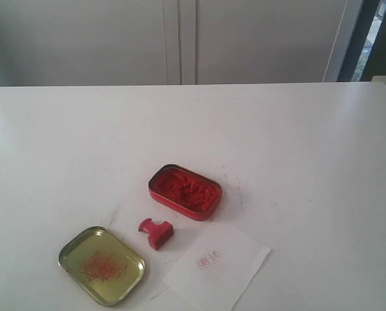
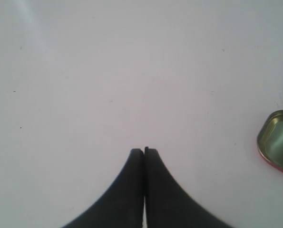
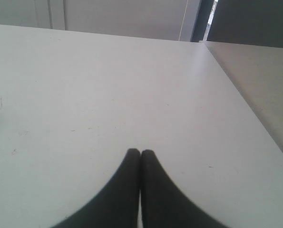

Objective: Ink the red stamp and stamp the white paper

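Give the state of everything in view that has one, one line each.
red stamp: lying on its side, not held.
ink tin: open, red paste inside.
tin lid: off, lying inside up, red smears in it.
white paper: flat, already bears a red print.
left gripper: jaws shut, empty.
right gripper: jaws shut, empty.

The table (image 1: 296,142) is white, smooth and faintly glossy. The red tin (image 1: 180,208) looks like lacquered metal with a shine on its wall; the ink paste (image 1: 189,188) inside is rough and lumpy. The lid (image 1: 67,256) is brassy, bright metal. The red stamp (image 1: 157,232) looks like smooth plastic, the white paper (image 1: 235,275) thin and matt. The left claw (image 2: 144,151) and right claw (image 3: 140,152) are matt black.
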Robot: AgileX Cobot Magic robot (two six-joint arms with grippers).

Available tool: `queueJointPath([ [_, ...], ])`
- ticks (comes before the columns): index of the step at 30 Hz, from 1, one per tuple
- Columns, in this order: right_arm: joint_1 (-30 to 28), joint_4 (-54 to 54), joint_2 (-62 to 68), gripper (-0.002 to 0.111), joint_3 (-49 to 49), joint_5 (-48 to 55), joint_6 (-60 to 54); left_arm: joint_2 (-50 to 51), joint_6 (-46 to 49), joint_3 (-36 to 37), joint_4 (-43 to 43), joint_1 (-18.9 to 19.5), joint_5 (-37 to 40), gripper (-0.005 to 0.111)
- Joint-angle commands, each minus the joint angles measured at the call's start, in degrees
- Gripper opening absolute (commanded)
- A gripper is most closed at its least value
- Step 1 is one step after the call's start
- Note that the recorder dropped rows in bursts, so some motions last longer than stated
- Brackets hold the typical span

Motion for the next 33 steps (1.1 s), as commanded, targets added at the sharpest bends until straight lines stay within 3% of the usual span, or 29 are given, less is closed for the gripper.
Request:
queueJointPath([
  [1,0.15,-0.46,-0.36,0.000,0.19,-0.33,-0.12,-4.34,-0.09,3.67,-0.28,1.51,-1.15,0.000],
  [9,0.15,-0.46,-0.36,0.000,0.19,-0.33,-0.12,-9.70,-0.21,7.17,-0.43,1.90,-1.27,0.000],
  [33,0.15,-0.46,-0.36,0.000,0.19,-0.33,-0.12,-9.70,-2.64,7.17,0.98,1.90,-1.64,0.000],
])
